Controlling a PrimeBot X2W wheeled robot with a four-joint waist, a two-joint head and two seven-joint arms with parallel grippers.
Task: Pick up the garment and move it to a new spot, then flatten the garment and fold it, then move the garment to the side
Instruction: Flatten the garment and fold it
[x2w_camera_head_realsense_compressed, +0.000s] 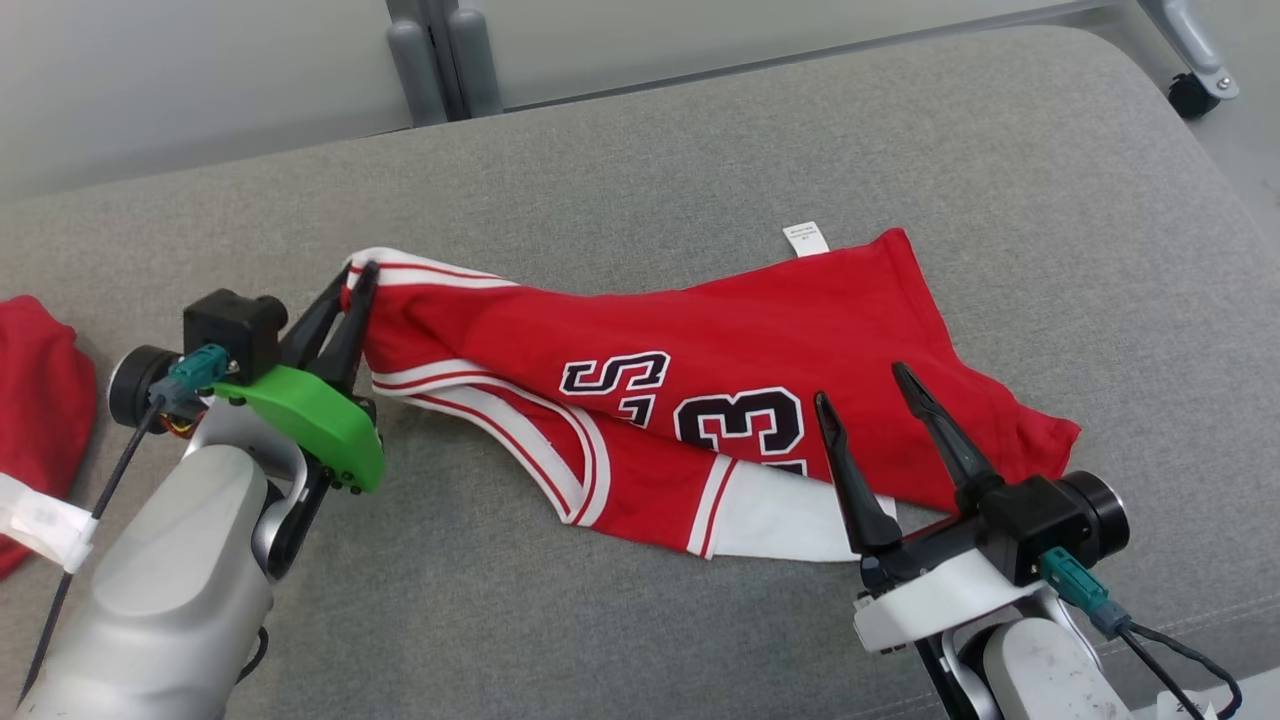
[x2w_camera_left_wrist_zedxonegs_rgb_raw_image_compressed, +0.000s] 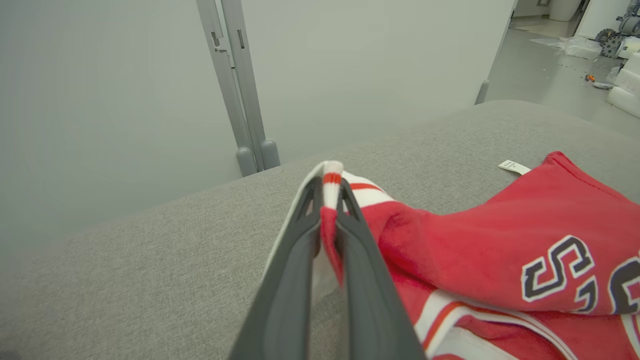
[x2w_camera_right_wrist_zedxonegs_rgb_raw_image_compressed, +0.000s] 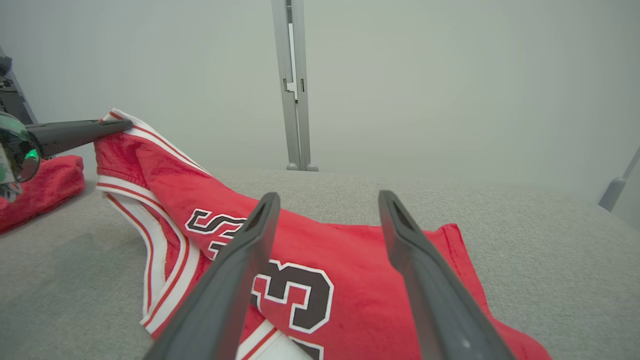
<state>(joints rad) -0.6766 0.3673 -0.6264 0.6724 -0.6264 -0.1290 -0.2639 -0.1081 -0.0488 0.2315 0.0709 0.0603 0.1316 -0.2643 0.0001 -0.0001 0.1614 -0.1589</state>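
You are working with a red jersey (x2w_camera_head_realsense_compressed: 760, 330) that is lying crumpled and partly doubled over across the middle of the grey padded surface (x2w_camera_head_realsense_compressed: 640, 180). Judge it as light and limp, holding no shape of its own. It is sagging from whichever point is lifting it, and it is probably dragging on the textured cover rather than sliding. The white-and-red trim (x2w_camera_head_realsense_compressed: 430, 275) is looking like the thicker, firmer band, so you are likely getting the most secure hold there. The left tool (x2w_camera_head_realsense_compressed: 358, 272) is pinching that trim at the jersey's left end, fingers pressed together on the cloth, and is raising it slightly off the surface. The right tool (x2w_camera_head_realsense_compressed: 861, 385) is hovering over the jersey's right part with its fingers spread, holding nothing. For spreading, a second hold on the hem or the far trim is looking advisable. A second red cloth (x2w_camera_head_realsense_compressed: 35, 390) is lying well apart, at the left edge.
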